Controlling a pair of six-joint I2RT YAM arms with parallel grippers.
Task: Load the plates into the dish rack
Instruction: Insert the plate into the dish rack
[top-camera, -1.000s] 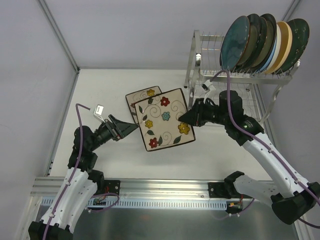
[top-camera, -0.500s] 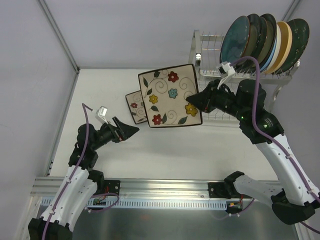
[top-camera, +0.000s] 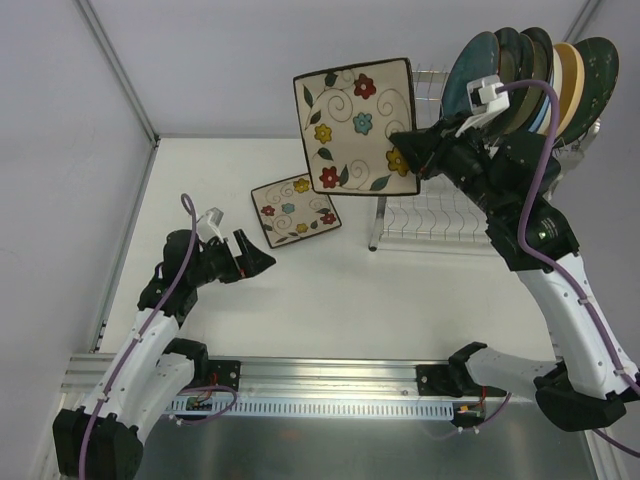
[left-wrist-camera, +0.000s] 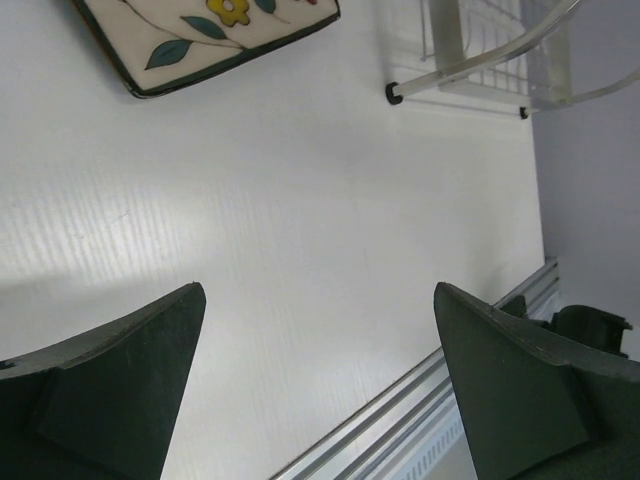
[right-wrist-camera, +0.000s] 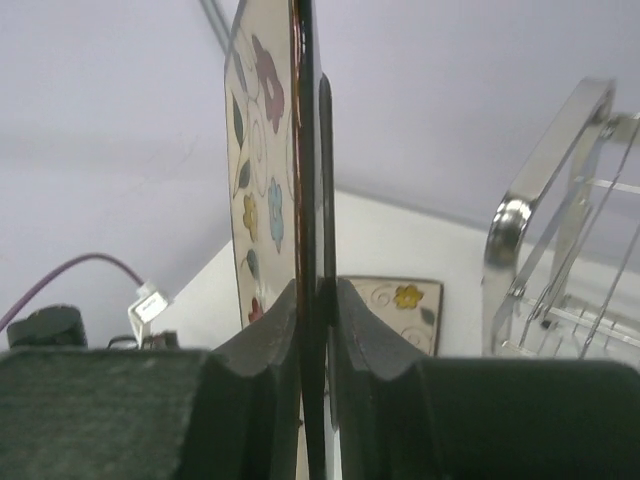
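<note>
Left arm (top-camera: 150, 350): white link shells nearest the rail (top-camera: 330, 385), black joint housings and a black wrist farther from it. A purple cable (top-camera: 186, 199) runs up from the rail end to a white connector (top-camera: 210, 220). Left end effector (left-wrist-camera: 318, 292): two matte dark grey wedge fingers (left-wrist-camera: 110, 380). Right arm (top-camera: 575, 300): same white shells, black joints, purple cable (top-camera: 525, 85), white connector (top-camera: 487, 93). Right end effector (right-wrist-camera: 315, 290): dark fingers (right-wrist-camera: 250, 380) with stepped inner faces. Black base mounts (top-camera: 470, 365) sit on the rail.
</note>
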